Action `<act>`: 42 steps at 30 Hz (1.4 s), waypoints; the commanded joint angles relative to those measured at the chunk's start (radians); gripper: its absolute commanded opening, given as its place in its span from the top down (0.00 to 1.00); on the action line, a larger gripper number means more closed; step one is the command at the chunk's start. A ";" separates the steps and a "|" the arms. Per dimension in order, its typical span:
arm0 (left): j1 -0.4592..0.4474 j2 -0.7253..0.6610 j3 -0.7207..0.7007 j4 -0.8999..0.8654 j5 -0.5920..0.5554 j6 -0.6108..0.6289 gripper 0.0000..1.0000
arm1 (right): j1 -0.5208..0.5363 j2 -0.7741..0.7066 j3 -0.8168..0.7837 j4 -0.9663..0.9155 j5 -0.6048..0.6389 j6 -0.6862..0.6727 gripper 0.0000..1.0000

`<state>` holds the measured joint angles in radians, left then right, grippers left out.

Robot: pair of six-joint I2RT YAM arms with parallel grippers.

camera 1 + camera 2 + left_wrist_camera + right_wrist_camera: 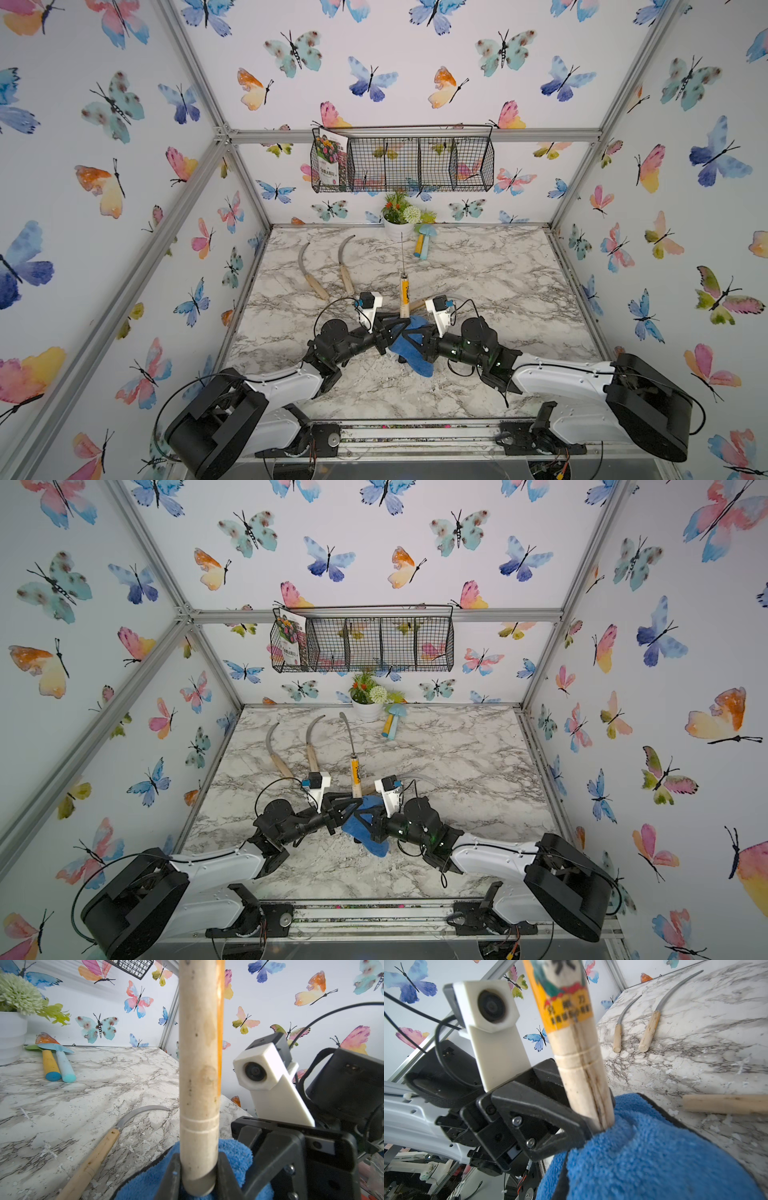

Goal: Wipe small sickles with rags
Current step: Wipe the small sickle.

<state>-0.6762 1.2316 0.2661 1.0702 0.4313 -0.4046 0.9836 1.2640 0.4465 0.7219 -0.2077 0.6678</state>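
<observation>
Four sickles are in view. We find the left gripper point(198, 1169) pinching the handle end of the held sickle point(404, 291), with its blade raised off the table point(519, 291). The right gripper point(415, 336) is pressed together on the rag point(409, 359), which drapes over its fingers and touches the handle's base. The left-most sickle point(316, 284) and its neighbour point(346, 279) lie side by side, well apart from the grippers. The fourth sickle point(91, 1159) lies flat just beyond them.

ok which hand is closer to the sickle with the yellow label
Left. The left hand is clamped on the handle end of the sickle; the right hand is just beside it, shut on the blue rag.
</observation>
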 commanded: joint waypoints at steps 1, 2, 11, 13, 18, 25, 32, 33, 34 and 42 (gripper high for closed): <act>-0.005 -0.005 0.008 -0.020 0.001 0.021 1.00 | 0.007 -0.050 0.002 0.081 0.029 -0.017 0.98; -0.006 -0.003 0.008 -0.019 0.000 0.021 1.00 | 0.007 -0.028 0.025 0.075 -0.006 -0.016 0.98; -0.013 -0.005 0.011 -0.029 -0.006 0.028 1.00 | 0.018 0.015 0.040 0.104 0.000 -0.016 0.98; -0.013 -0.010 0.011 -0.034 -0.006 0.029 1.00 | 0.018 -0.041 0.020 0.069 0.051 -0.024 0.98; -0.019 0.001 0.022 -0.049 -0.002 0.036 1.00 | 0.019 0.014 0.074 0.042 -0.007 -0.028 0.98; -0.025 0.027 0.069 -0.137 -0.023 0.066 1.00 | -0.049 0.016 -0.010 0.169 -0.075 0.032 0.98; -0.069 0.045 0.126 -0.262 -0.125 0.127 1.00 | -0.215 -0.108 -0.150 0.188 -0.122 0.081 0.98; -0.089 0.045 0.141 -0.290 -0.158 0.144 1.00 | -0.234 -0.138 -0.162 0.155 -0.114 0.080 0.98; -0.105 0.045 0.152 -0.313 -0.183 0.159 1.00 | -0.244 -0.170 -0.164 0.109 -0.096 0.071 0.98; -0.199 0.031 0.178 -0.391 -0.343 0.220 1.00 | -0.290 -0.358 -0.214 -0.078 -0.006 0.031 0.98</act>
<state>-0.8593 1.2747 0.4259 0.7151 0.1802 -0.2321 0.7136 0.9432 0.2619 0.7044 -0.2512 0.7105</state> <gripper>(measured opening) 0.216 0.086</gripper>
